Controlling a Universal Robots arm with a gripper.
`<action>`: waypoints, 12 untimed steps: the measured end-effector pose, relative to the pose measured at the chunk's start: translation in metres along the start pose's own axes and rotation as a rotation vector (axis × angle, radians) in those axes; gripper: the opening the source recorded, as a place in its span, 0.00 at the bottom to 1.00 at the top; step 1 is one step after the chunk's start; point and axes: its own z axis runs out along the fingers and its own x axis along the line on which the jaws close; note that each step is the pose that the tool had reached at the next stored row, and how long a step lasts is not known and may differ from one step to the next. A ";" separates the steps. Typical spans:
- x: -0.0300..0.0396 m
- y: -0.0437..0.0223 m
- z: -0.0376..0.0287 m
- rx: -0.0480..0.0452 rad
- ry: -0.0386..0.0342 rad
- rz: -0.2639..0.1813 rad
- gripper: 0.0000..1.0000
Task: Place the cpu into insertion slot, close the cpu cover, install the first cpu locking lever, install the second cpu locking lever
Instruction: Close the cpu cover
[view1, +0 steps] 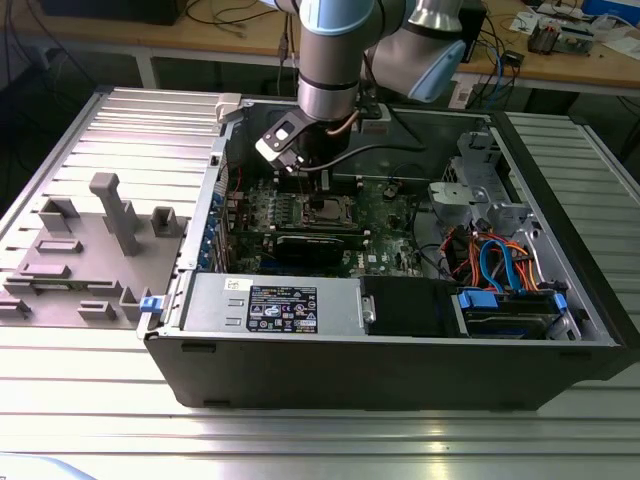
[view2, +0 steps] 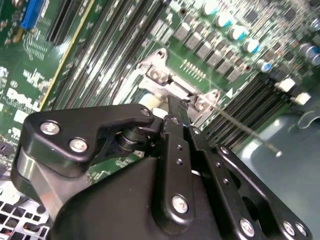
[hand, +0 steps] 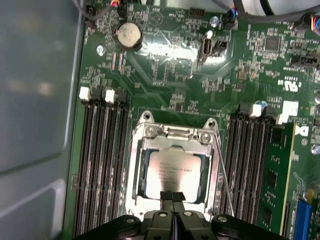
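Note:
The cpu (hand: 174, 170) lies in the insertion slot (hand: 134, 165) on the green board, its silver-grey top showing through the window of the cpu cover (hand: 150, 146), which lies flat over it. A thin metal locking lever (hand: 224, 175) runs along one side of the socket and angles away from it; it also shows as a thin rod (view2: 245, 131) in the second wrist view. My gripper (hand: 173, 196) hovers at the socket's edge, shut with nothing between its black fingers (view2: 176, 125). From the exterior view, the gripper (view1: 316, 186) hangs just above the socket (view1: 328, 208) inside the open computer case.
Long black memory slots (hand: 102, 165) flank the socket on both sides, one with a green module (hand: 275, 175). A coin battery (hand: 129, 34) sits farther up the board. The case walls (view1: 560, 210), a drive cage with orange and blue cables (view1: 495, 265) and the power supply (view1: 275, 305) surround the board.

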 end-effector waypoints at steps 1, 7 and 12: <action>-0.0003 0.0023 0.0000 0.0001 -0.0003 0.000 0.11; -0.0023 0.0198 -0.0001 0.0001 -0.0003 0.000 0.11; -0.0023 0.0203 -0.0001 0.0000 -0.0003 0.000 0.11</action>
